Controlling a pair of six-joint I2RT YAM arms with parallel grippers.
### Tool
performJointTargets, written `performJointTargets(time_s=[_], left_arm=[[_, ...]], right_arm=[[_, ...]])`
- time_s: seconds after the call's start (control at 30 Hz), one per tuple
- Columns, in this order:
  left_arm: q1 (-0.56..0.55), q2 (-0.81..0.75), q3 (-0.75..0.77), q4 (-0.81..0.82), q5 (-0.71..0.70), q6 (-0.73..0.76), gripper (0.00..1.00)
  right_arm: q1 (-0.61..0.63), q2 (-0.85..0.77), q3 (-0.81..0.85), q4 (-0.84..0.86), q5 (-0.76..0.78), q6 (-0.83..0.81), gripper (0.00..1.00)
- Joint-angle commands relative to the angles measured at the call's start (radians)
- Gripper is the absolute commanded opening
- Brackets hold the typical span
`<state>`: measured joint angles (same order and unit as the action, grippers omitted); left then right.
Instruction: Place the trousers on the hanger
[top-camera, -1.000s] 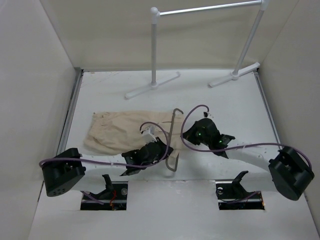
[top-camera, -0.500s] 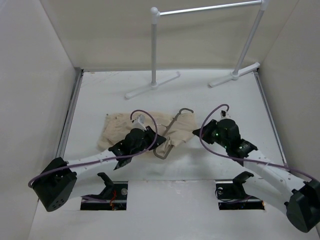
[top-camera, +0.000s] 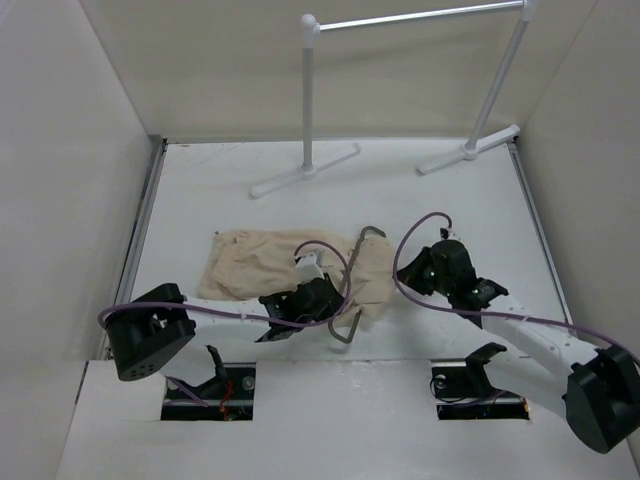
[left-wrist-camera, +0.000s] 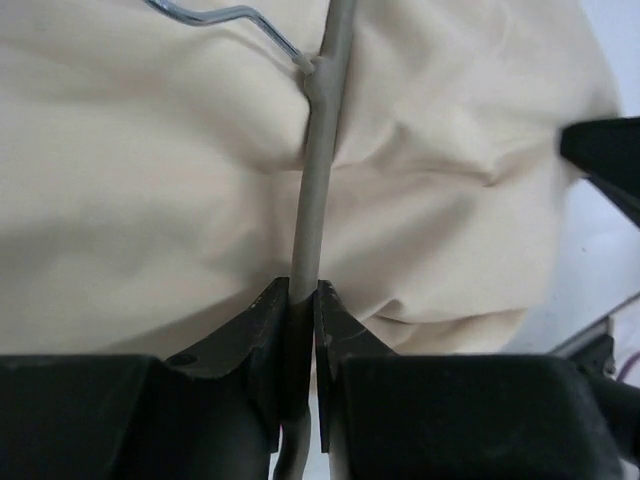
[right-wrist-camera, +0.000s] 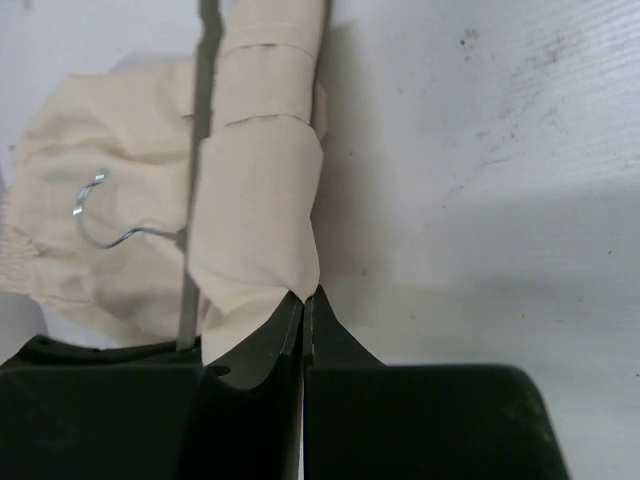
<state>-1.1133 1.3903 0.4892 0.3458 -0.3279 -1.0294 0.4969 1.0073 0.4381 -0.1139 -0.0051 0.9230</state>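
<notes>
L pincer (left-wrist-camera: 303, 297) clamped on hanger (left-wrist-camera: 318, 170) bar, trousers (left-wrist-camera: 150, 190) under and beyond it. R pincer (right-wrist-camera: 303, 298) pinches trousers' corner, cloth just ahead. Both lie mid-desk (top-camera: 200, 190).

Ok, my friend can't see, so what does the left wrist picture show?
The left jaws are shut on the thin grey bar of the hanger, which lies across the beige trousers. A bit of white table shows top right.
</notes>
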Motion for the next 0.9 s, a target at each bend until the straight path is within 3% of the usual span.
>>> performJointTargets(time_s=[0.0, 0.2, 0.4, 0.53, 0.87], left_arm=[[0.040, 0.001, 0.008, -0.220, -0.144, -0.001, 0.00], [0.200, -0.161, -0.012, -0.491, -0.250, 0.002, 0.00], [0.192, -0.148, 0.058, -0.582, -0.324, 0.005, 0.00], [0.230, -0.206, 0.028, -0.542, -0.313, 0.046, 0.00], [0.327, -0.430, 0.023, -0.651, -0.338, 0.152, 0.00]], right_arm=[[-0.037, -0.100, 0.060, -0.042, 0.068, -0.065, 0.00], [-0.116, -0.289, 0.001, -0.170, 0.059, -0.089, 0.00], [-0.090, -0.378, -0.061, -0.210, 0.060, -0.061, 0.00], [-0.100, -0.348, -0.050, -0.230, 0.074, -0.058, 0.00], [-0.269, -0.239, -0.009, -0.237, 0.083, -0.088, 0.00]])
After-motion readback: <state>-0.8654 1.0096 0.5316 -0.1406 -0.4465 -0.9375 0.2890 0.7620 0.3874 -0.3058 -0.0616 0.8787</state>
